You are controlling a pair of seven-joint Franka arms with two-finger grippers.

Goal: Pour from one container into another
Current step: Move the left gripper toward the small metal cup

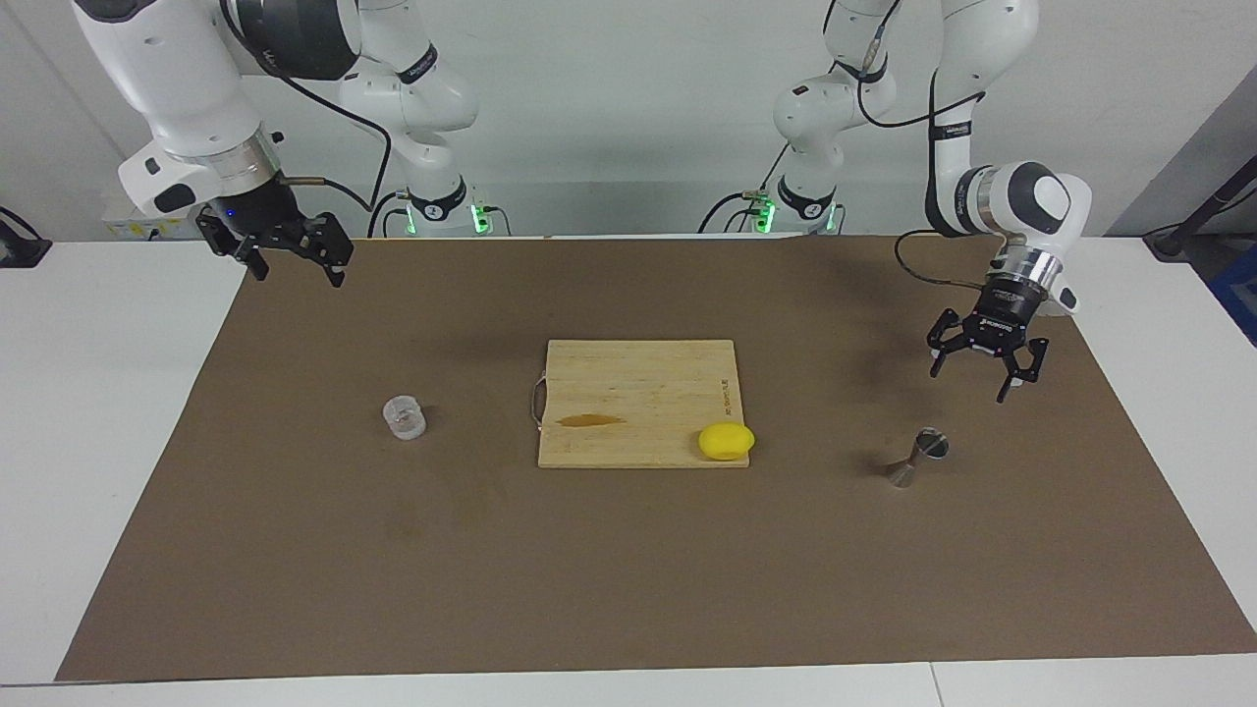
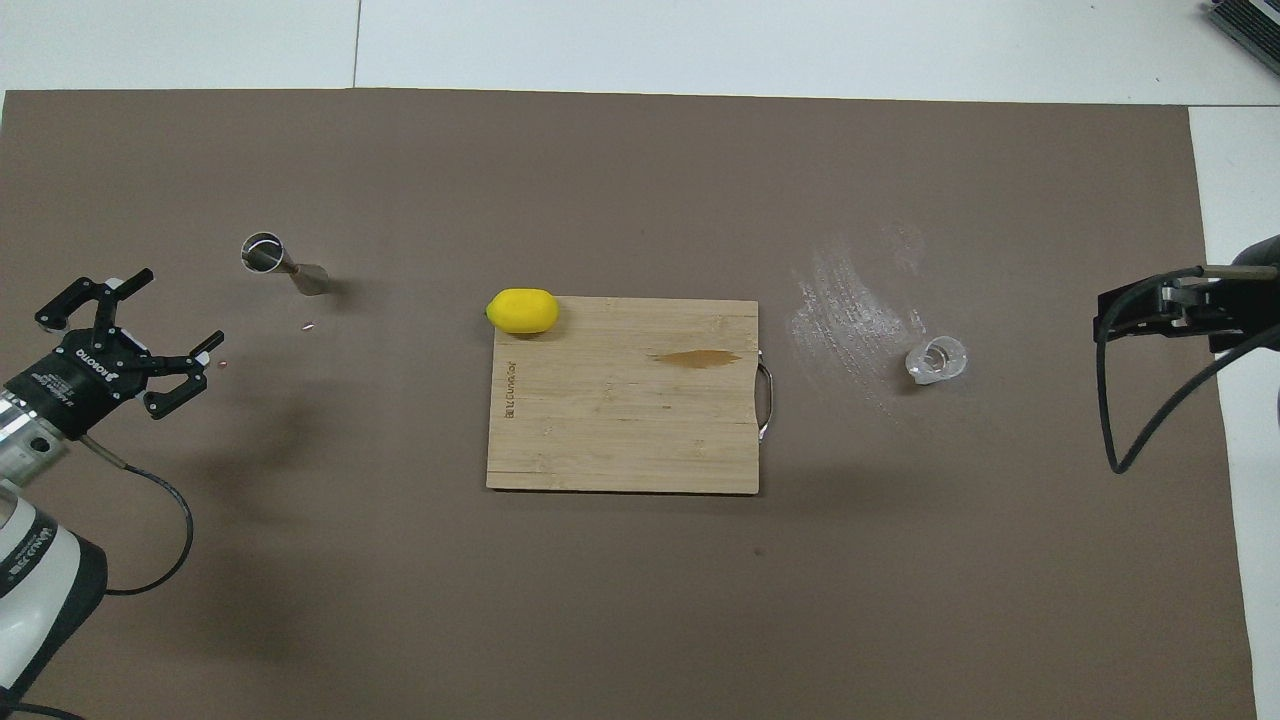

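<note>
The clear cup (image 1: 405,417) stands on the brown mat toward the right arm's end of the table; it also shows in the overhead view (image 2: 936,360). The metal jigger (image 1: 918,459) stands on the mat toward the left arm's end, and shows in the overhead view (image 2: 285,265) too. My left gripper (image 1: 987,371) (image 2: 125,335) is open and empty, raised over the mat beside the jigger. My right gripper (image 1: 293,263) is open and empty, held high over the mat's edge at its own end, apart from the cup; only part of it (image 2: 1150,305) shows in the overhead view.
A wooden cutting board (image 1: 638,383) with a brown stain lies in the middle of the mat (image 2: 620,430). A yellow lemon (image 1: 727,441) sits on its corner toward the jigger (image 2: 522,311). A whitish smear (image 2: 850,300) marks the mat beside the cup.
</note>
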